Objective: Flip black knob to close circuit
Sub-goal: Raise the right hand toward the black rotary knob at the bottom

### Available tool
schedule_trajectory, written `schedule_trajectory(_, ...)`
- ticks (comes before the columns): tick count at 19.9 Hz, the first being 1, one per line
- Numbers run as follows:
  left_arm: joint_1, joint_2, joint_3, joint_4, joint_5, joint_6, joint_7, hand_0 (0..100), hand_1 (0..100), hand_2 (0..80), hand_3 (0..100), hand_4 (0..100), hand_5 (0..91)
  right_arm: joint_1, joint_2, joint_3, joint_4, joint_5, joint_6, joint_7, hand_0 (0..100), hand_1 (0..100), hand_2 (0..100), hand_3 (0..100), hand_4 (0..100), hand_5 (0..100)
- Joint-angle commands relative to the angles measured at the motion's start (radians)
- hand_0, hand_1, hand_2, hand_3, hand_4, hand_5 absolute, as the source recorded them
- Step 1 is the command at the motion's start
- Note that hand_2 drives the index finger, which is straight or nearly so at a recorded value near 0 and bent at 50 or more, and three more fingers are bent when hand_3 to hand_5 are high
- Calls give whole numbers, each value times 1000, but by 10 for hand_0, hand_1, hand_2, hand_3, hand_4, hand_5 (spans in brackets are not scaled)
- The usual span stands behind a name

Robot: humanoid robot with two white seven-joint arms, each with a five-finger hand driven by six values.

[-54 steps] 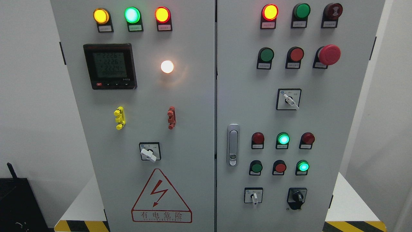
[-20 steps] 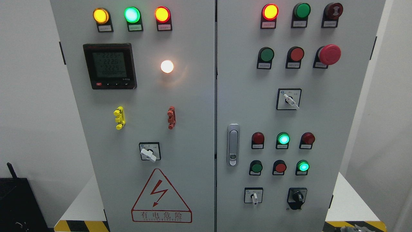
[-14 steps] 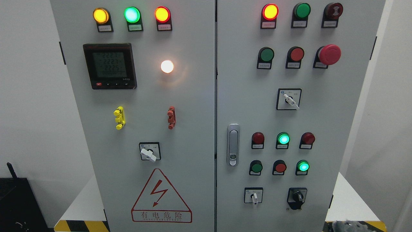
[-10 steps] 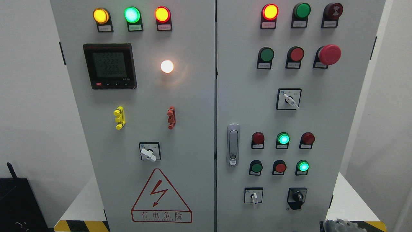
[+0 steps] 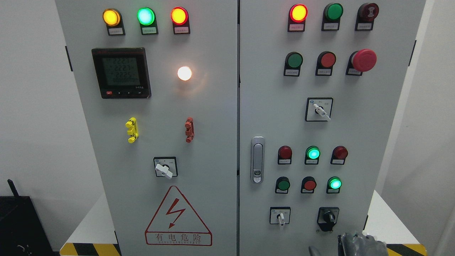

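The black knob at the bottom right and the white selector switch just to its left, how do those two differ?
The black knob is dark on a black mounting plate; the white selector switch has a pale lever on a white, black-bordered plate. The black knob is chunkier, while the white selector switch's lever is slim. The robot hand shows at the bottom edge below the black knob, farther from the white selector switch. Both sit in the cabinet's lowest row, handles pointing roughly downward.
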Motion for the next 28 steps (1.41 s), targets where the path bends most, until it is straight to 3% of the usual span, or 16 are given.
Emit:
schedule_trajectory(1,34,0,11,-34,8,0,0,0,0,0,49,27,0,-32,7,-33,93,-9,-3,-5,0,57,874,1000,792,866)
schedule_trajectory(3,34,0,11,-34,8,0,0,0,0,0,50,27,0,-42,-1,-59,96,-10,-10,-3,0,58,874,1000,793,867)
schedule_trajectory(12,34,0,11,-34,8,0,0,0,0,0,50,27,0,-47,-41,-63,94,-67,-1,-5,0,66,875,1000,796,868)
schedule_trajectory(28,34,1,11,-34,8,0,0,0,0,0,49,27,0,-55,-33,-50,94,-65,26,-6,0,74,875,1000,798,878)
